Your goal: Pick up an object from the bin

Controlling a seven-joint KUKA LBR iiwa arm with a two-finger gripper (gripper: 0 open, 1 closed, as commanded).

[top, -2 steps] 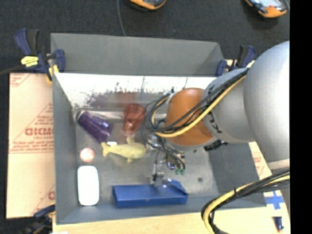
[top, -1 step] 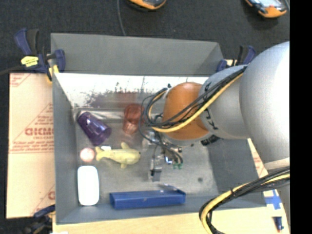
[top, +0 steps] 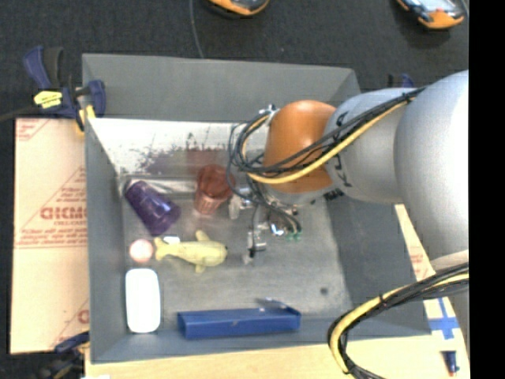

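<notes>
Hovering low over the bin (top: 316, 279), the gripper (top: 256, 243) hung above bare grey floor near the middle, and whether its claw was spread or pressed together could not be told under the orange wrist cover and cables. Nearest to it lay a yellow fish-shaped toy (top: 191, 252), just to its left, flat on its side, with nothing seen in the claw. To pick it well, the claw would probably need to shift left and close across the narrow body rather than along its length, since the smooth, rounded, likely rubbery form could squirt out. A translucent red-brown cup (top: 211, 189) stood close behind, a purple cup (top: 150, 206) lay tipped over farther left, a small pink ball (top: 141, 249) lay just beyond the toy's tail, and a white rounded bar (top: 143, 299) and a long flat blue piece (top: 237, 322) lay toward the front.
</notes>
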